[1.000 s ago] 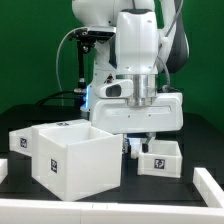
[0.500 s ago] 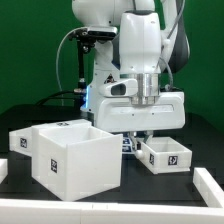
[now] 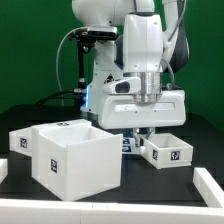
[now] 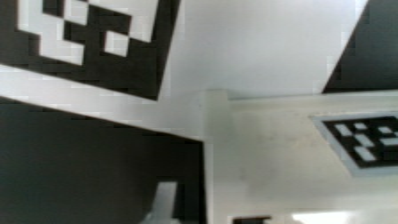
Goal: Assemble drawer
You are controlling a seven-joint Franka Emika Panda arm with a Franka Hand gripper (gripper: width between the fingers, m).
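The drawer, a small shallow white open-topped box with a black-and-white marker tag on its front, sits on the black table toward the exterior view's right. The gripper hangs over the drawer's edge on the exterior view's left. Its fingertips show below the arm's white wrist housing (they clench the drawer's wall). Near the drawer, on the exterior view's left, stands the large white cube housing, open-topped and tagged.

A white cube housing walls off 9 o'clock of the drawer; bare dark table lies open at 3 o'clock.
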